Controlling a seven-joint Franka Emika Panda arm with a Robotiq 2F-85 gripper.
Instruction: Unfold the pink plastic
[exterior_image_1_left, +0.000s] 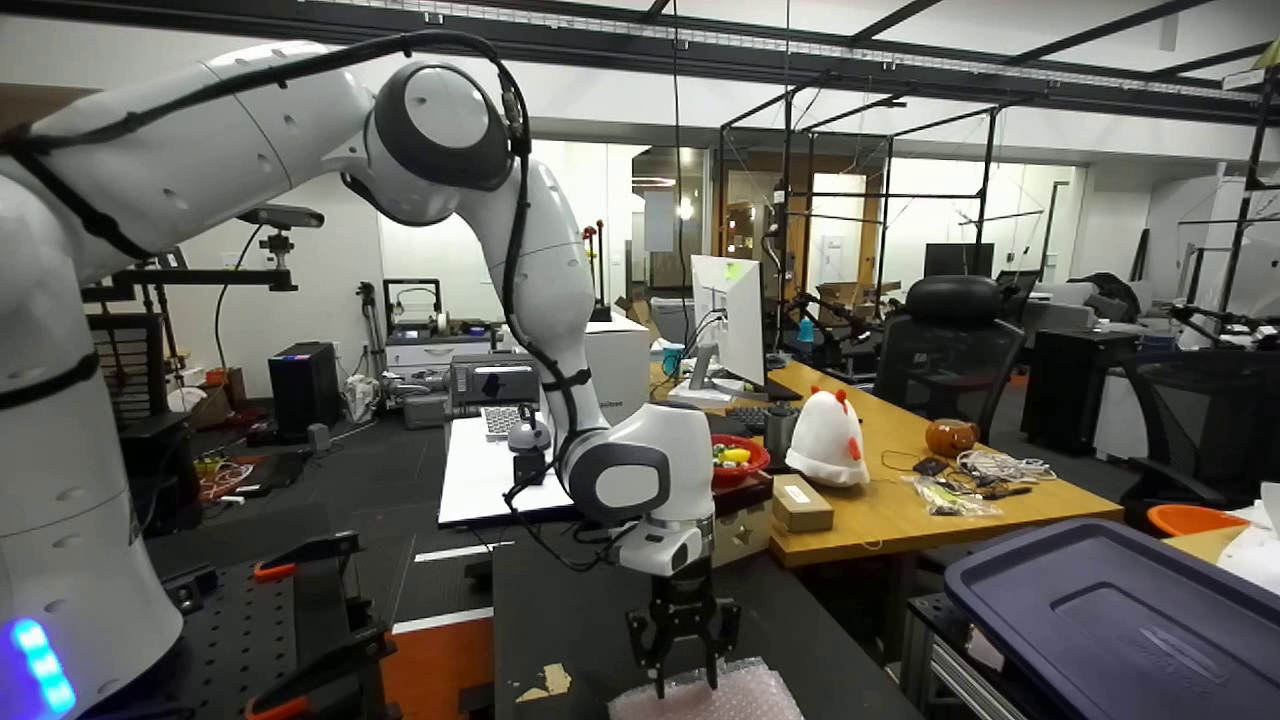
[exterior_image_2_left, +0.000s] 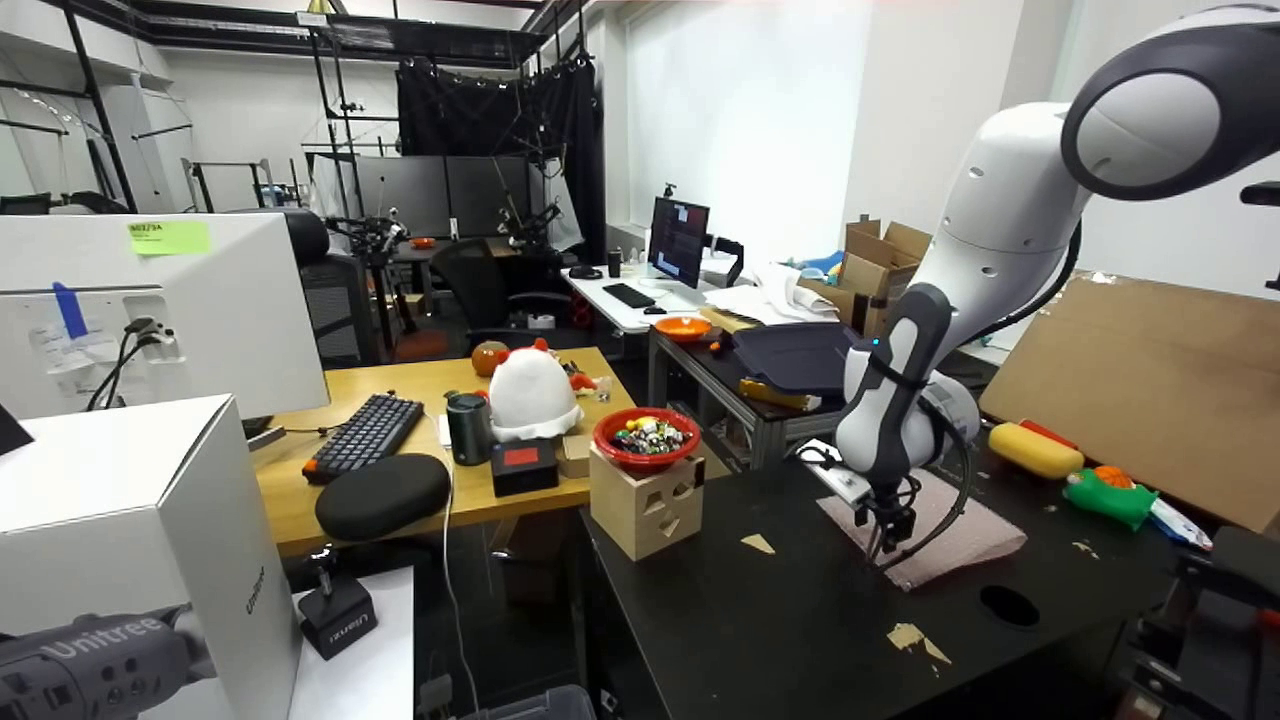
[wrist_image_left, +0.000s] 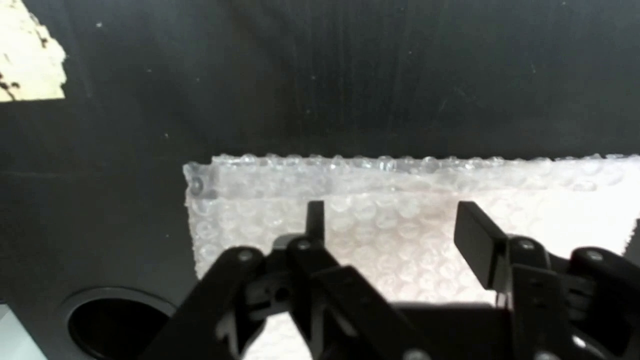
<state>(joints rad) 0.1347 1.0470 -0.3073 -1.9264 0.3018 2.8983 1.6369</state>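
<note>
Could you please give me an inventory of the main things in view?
Flat table: one, black, foreground.
Rectangular bubble-wrap sheet: one, pale pink, on the table.
Torn flat patches: several, tan, on the table.
Cubic wooden box: one, light brown, on the table.
Round bowl: one, red, on that box.
Rectangular wooden desk: one, light brown, beside the table.
Domed plush: one, white and red, on the desk.
Flat monitor: one, white, on the desk.
Rectangular plastic lid: one, dark blue, near the table.
Jointed arm: one, white and grey, over the table.
Two-fingered claw: one, black, open over the sheet; contact unclear.
</note>
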